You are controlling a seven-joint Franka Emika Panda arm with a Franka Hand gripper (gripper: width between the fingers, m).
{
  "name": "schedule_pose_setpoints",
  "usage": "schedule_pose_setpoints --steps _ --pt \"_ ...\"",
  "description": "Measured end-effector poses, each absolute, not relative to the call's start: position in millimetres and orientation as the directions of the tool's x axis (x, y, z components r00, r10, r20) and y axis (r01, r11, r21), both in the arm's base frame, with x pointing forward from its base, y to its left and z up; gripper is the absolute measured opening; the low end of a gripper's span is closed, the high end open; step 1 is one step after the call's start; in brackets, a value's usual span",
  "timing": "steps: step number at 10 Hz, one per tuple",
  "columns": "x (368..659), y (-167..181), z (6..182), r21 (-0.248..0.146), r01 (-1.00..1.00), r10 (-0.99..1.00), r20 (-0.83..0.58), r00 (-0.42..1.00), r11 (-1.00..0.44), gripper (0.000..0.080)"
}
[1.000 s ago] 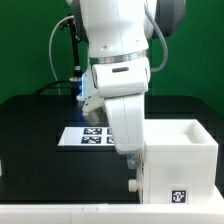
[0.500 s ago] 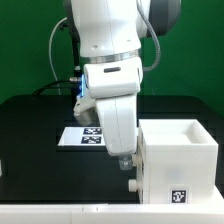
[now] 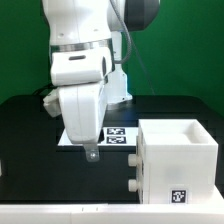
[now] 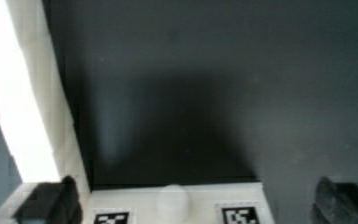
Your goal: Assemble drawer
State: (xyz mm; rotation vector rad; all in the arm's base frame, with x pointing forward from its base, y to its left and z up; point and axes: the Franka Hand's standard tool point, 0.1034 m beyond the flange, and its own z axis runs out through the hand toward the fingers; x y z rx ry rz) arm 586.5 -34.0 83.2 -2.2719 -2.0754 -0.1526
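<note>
The drawer's white casing [image 3: 178,158] stands on the black table at the exterior view's right, open at the top, with a square tag on its near face and two small white knobs [image 3: 133,158] on its left side. I cannot tell the tray apart from the casing. My gripper [image 3: 92,153] hangs low over the table to the left of the casing, apart from it, nearer than the left end of the marker board [image 3: 118,136]. In the wrist view my gripper [image 4: 197,205] is open and empty, its dark fingers [image 4: 48,203] wide apart.
The casing's knobbed side lies between my fingers in the wrist view, two of its tags showing. A white band [image 4: 19,100] runs along one side of that view. The table's white front edge [image 3: 60,213] crosses the exterior view's bottom.
The arm has swung to the exterior view's left, away from the casing's left side. The gripper now hangs over the bare black table, nearer than the marker board's left end. The casing has not moved.
</note>
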Motion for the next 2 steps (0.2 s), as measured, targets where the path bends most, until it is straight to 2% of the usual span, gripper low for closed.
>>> schedule_pose_setpoints --steps 2 --pt "585.3 -32.4 81.4 0.018 0.996 0.99 0.115 0.086 -0.089 0.0651"
